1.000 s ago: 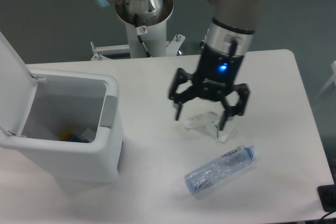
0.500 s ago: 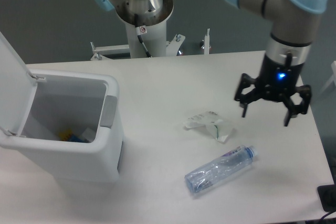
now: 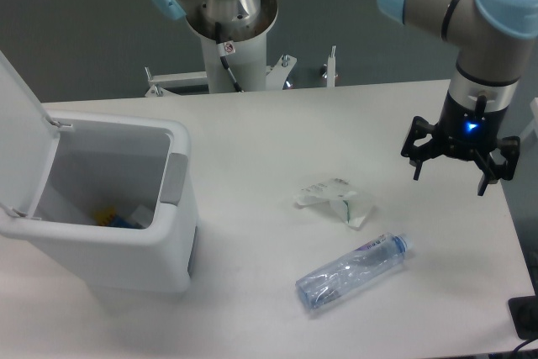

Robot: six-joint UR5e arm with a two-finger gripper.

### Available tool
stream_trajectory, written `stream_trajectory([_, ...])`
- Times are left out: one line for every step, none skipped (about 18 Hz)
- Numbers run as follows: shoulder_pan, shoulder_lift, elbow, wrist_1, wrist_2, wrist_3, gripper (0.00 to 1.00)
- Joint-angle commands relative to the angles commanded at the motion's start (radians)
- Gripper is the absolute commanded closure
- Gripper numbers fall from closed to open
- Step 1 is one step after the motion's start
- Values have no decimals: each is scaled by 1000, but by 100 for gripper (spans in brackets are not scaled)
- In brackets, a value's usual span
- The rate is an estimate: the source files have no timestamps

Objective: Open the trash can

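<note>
The white trash can (image 3: 126, 250) stands at the table's left, its lid (image 3: 17, 136) swung up and back on the left side, so the inside shows with some small items at the bottom. A grey push tab (image 3: 175, 180) sits on its right rim. My gripper (image 3: 450, 178) hangs open and empty above the table's right edge, far from the can.
A crumpled white wrapper (image 3: 334, 198) lies mid-table. A clear plastic bottle (image 3: 353, 269) with a blue cap lies in front of it. The robot's base column (image 3: 229, 31) stands behind the table. The table's right edge is just under the gripper.
My gripper has moved from above the wrapper to the right, out to the table's right edge, staying open. The trash can, wrapper and bottle have not moved.
</note>
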Motion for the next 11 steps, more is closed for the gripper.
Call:
stream_trajectory([2,0,0,-24,8,30,0])
stream_trajectory([3,0,2,-43,13,53,0])
stream_trajectory([3,0,0,-49,22,79,0])
stream_trajectory([3,0,-3,-49,43,97,0])
stream_trajectory([3,0,-8,-51,66,102,0])
stream_trajectory([3,0,-15,-51,94,103,0])
stream_trajectory([5,0,-17,-52,97,105,0])
stream_trajectory([6,0,-21,-52,99,105,0])
stream_trajectory([9,0,-28,-55,97,105,0])
stream_trajectory([9,0,-29,-55,99,103,0])
stream_trajectory([8,0,-29,-55,99,103,0])
